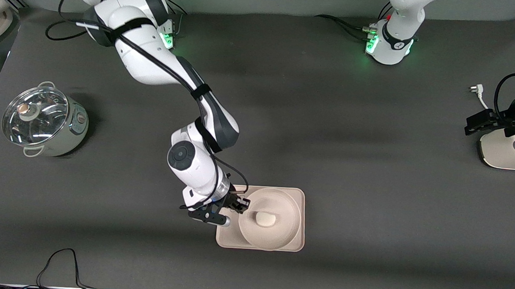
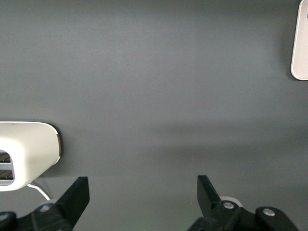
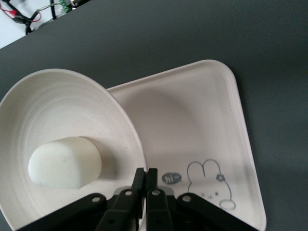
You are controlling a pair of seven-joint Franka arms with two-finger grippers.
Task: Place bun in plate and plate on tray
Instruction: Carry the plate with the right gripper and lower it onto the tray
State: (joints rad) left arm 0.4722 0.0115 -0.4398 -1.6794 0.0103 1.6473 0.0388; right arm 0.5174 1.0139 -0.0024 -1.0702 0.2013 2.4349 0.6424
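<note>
Right claw point(image 1: 240, 204) is pinched shut on the rim of the plate point(image 1: 279, 233), at the edge toward the right arm's end of the tabletop point(image 1: 370, 177); right wrist view shows both fingers point(image 3: 138, 185) clamped together over that rim. Plate sits over the tray point(image 1: 299, 197), covering most of it; can't tell if it's fully resting or slightly tilted up. Bun point(image 1: 265, 219) lies inside the plate, near its middle. Tray's rabbit drawing point(image 3: 209, 185) shows just beside the plate. Left claw point(image 2: 144, 195) is spread open, holding nothing, waiting over bare tabletop beside a white appliance point(image 1: 504, 151) at the left arm's end. Lidded pot point(image 1: 43, 120) stands at the right arm's end, well apart.
</note>
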